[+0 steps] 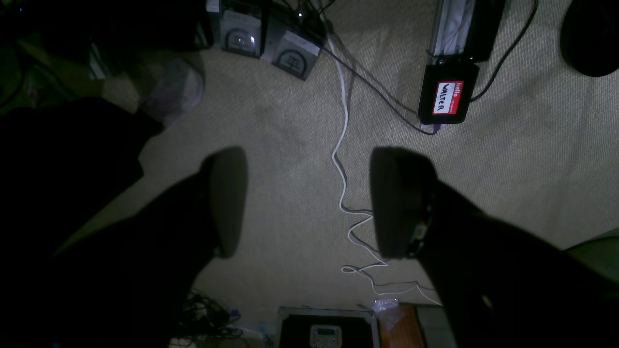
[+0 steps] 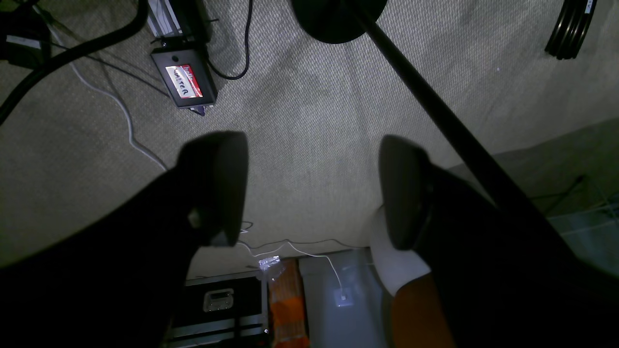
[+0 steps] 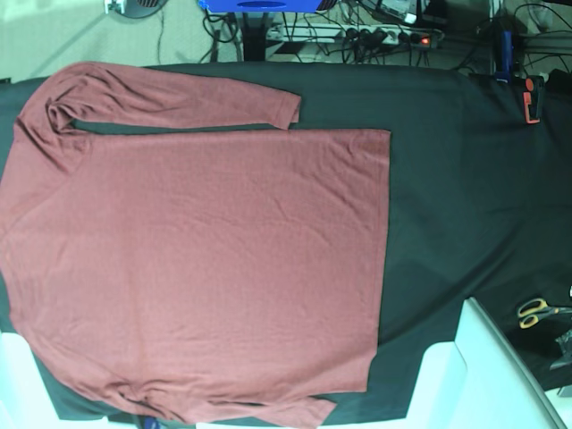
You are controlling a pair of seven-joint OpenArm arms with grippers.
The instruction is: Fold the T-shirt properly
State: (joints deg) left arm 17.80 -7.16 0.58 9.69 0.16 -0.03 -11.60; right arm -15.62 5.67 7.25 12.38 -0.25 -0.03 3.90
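T-shirt (image 3: 197,259) lies flat on the black cloth (image 3: 447,197), neither arm's fingers near.

My left gripper (image 1: 309,203) and right gripper (image 2: 312,191): matte black, each with two rounded paddle-shaped fingers.

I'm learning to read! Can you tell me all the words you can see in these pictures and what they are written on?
"hello" and "WALTER": red and white name sticker on a black box on the carpet, left wrist view.
Same name sticker in the right wrist view: too blurred to read well.
Two grey boxes carry a round symbol, no readable words.
T-shirt: plain, no print.
Black case: its small label is too tiny to read.
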